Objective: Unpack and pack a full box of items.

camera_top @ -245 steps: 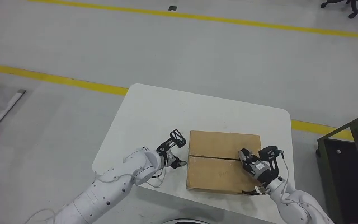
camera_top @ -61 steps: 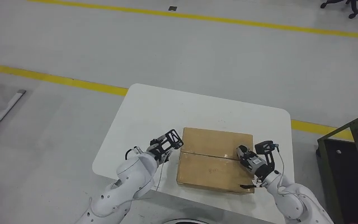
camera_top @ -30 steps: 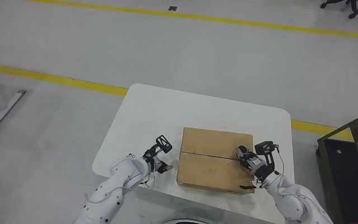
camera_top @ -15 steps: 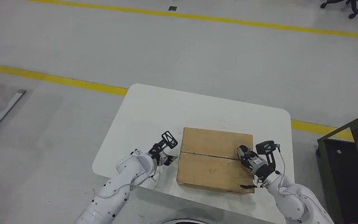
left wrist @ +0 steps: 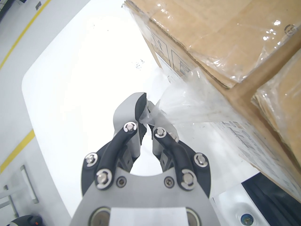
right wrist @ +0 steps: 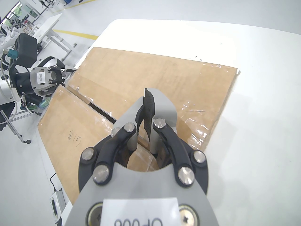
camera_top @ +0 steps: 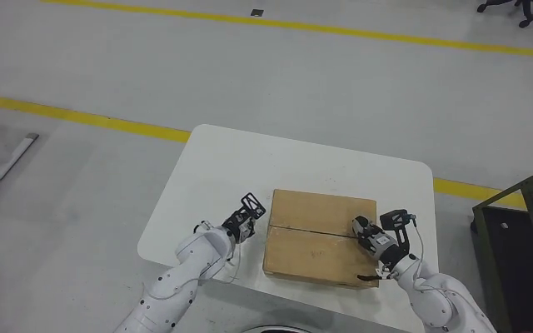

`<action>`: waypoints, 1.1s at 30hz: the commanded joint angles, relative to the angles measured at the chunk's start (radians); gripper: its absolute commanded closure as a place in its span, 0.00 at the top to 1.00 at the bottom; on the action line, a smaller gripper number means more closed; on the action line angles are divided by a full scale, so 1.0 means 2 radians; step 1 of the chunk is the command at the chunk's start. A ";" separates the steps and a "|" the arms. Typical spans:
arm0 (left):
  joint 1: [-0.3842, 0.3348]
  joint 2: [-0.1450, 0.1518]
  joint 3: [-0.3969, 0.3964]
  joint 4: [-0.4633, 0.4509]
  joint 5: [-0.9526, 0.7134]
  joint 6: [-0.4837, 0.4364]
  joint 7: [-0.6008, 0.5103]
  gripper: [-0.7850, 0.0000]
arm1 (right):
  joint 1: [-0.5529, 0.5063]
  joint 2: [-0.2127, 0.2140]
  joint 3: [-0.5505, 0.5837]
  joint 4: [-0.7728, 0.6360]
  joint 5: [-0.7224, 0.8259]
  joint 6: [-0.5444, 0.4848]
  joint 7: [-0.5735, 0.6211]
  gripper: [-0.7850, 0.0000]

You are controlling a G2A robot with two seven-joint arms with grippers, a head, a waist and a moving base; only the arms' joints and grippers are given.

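The box [camera_top: 321, 241], a flat brown cardboard carton with both top flaps folded shut, lies on a white table [camera_top: 241, 166] with rounded corners. Bare tabletop reaches well beyond the box's far side and its left end, while the box's near side lies close to the table's near edge. A seam [camera_top: 312, 231] runs the length of the box's top from its left end to its right end. In the right wrist view a narrow dark gap shows along part of it. Wrinkled clear film clings to the top at both ends of the box.

The right gripper [right wrist: 147, 105] is over the box's right end, directly above the seam. Its two fingers are pressed together with nothing visible between the pads. Whether the tips touch the cardboard cannot be told.

The left gripper [left wrist: 146, 111] is just beside the box's left end, near the end of the seam. Its fingers are all but closed, pinching the free end of a strip of clear tape [left wrist: 188, 99]. The strip runs crumpled from the fingertips to the box's left end wall, where it is stuck on near the end of the seam. Printed labels on that wall lie partly under the tape.
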 commanded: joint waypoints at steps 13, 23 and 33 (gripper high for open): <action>0.031 0.002 -0.009 -0.051 0.114 0.069 -0.015 0.02 | 0.000 0.000 0.002 -0.002 -0.002 0.000 0.001 0.00; 0.038 -0.002 -0.012 -0.060 0.129 0.069 -0.025 0.00 | -0.009 -0.001 0.012 -0.023 0.045 -0.017 -0.010 0.00; 0.041 -0.006 -0.025 -0.052 0.112 0.065 -0.030 0.34 | -0.023 0.002 0.011 -0.040 0.040 -0.059 0.035 0.00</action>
